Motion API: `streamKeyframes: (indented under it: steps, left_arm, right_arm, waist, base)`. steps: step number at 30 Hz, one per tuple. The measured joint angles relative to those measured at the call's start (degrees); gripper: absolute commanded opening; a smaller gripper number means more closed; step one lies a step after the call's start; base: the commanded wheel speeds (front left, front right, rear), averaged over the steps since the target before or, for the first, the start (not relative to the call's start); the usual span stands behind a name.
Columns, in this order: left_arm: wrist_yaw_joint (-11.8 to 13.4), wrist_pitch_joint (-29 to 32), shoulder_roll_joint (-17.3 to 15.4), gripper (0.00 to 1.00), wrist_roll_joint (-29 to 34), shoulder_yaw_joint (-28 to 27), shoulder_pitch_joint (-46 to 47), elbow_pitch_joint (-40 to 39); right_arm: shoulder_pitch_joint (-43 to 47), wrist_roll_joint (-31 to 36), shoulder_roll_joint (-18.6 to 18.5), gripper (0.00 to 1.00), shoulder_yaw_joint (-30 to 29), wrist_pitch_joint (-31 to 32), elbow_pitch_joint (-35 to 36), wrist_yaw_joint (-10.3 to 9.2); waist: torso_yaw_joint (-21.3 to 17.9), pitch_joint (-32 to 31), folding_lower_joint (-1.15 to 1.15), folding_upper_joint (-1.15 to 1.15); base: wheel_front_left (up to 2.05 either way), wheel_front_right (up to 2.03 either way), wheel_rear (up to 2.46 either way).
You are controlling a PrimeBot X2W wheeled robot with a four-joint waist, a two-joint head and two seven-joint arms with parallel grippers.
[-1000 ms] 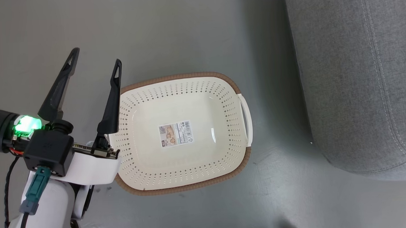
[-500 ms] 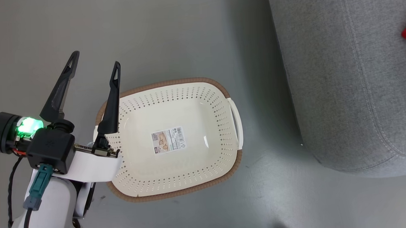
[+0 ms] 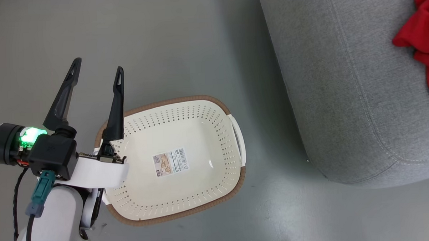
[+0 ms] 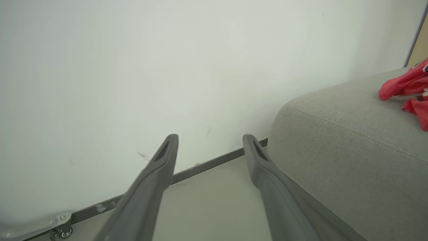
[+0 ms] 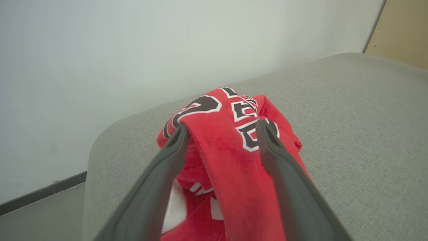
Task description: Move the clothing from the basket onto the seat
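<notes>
Cam panned twd seat (image 3: pixel 342 94) | clothing (image 5: pixel 234 134) red, crumpled, blk/wht digits | L gripper (image 3: pixel 98 64), R gripper (image 5: pixel 221 127) apart

You are looking at a plain indoor room with a sitting-room corner in it; whether it is a home or a test room you cannot tell. The floor (image 3: pixel 183 46) is smooth grey and the wall (image 4: pixel 133 67) flat white, with a dark skirting strip (image 4: pixel 214 163) along its foot and a small caster wheel (image 4: pixel 62 231) against it. A tan panel (image 5: pixel 401 33) adjoins the wall. The domestic signs are a grey upholstered seat (image 3: pixel 342 94), a perforated laundry basket (image 3: pixel 171 116) on the floor near it, and red clothing (image 3: pixel 424 38) on the cushion.
</notes>
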State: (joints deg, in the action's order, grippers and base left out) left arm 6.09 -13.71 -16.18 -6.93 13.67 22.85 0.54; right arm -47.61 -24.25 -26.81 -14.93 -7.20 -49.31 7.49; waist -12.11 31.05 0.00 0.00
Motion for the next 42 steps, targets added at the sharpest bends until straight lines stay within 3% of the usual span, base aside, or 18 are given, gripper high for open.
streamKeyframes:
  steps: [13,24,42]
  left_arm:
    - [1.0,-0.4,1.1,1.0,-1.6,-1.7,-0.6,2.7]
    - [2.0,-0.5,2.2,1.0,-2.5,-3.1,-3.0,3.9]
    - [3.6,-0.9,4.6,1.0,-3.5,-5.1,-9.4,3.7]
  right_arm:
    - [3.3,-2.1,-2.1,1.0,9.7,-0.6,8.9,0.0]
    - [4.5,-2.5,-1.1,1.0,17.6,-2.5,16.9,0.0]
    - [11.5,-2.5,4.2,1.0,20.8,-5.4,25.4,0.0]
  waist:
    - [-0.9,-4.8,0.0,0.0]
    - [0.2,-9.6,0.0,0.0]
    - [4.2,-17.8,0.0,0.0]
  base:
    - [0.0,0.0,0.0]
    - [0.0,0.0,0.0]
    - [0.0,0.0,0.0]
